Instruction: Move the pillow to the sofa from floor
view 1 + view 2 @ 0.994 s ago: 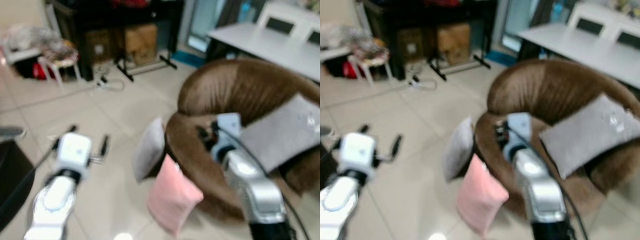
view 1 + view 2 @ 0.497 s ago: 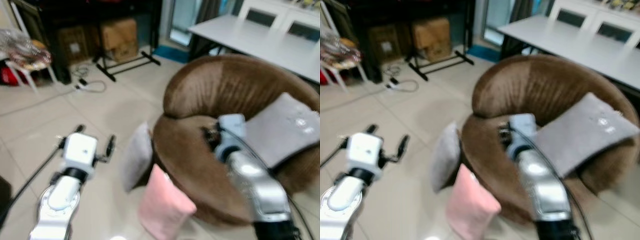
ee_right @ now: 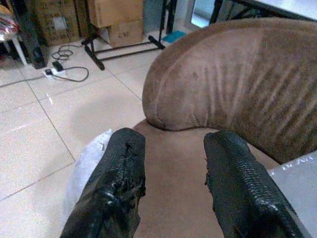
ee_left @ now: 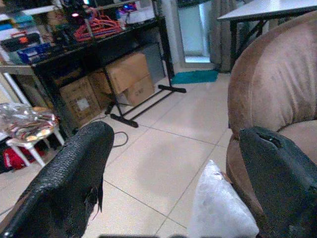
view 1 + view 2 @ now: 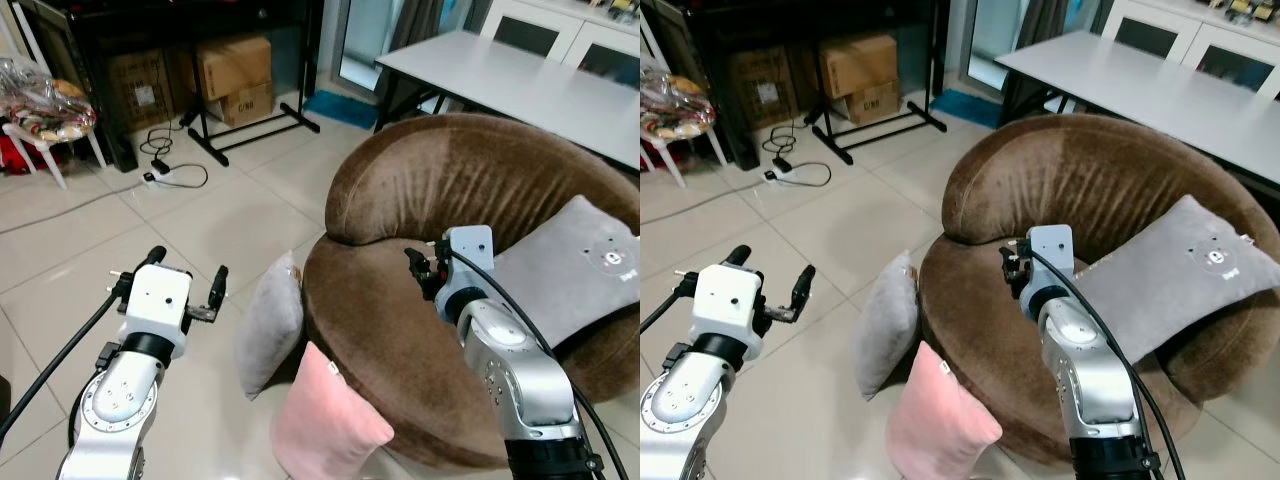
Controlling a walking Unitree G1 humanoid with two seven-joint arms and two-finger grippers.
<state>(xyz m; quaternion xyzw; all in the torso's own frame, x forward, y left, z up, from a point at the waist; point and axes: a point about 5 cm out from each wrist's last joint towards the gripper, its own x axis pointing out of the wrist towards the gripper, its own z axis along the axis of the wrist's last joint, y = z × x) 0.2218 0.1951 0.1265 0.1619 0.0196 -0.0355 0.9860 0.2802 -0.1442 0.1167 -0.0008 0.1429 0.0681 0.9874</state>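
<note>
Brown velvety round sofa (image 5: 420, 200) – soft grey pillow (image 5: 270, 325) leaning against it – both grippers' fingers spread, empty.

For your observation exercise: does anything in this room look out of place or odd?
Yes. Two pillows stand on the tiled floor, leaning against the brown sofa: a grey pillow and a pink pillow. Another grey cushion lies properly on the seat. A power strip with its cable sprawls across the floor.
</note>
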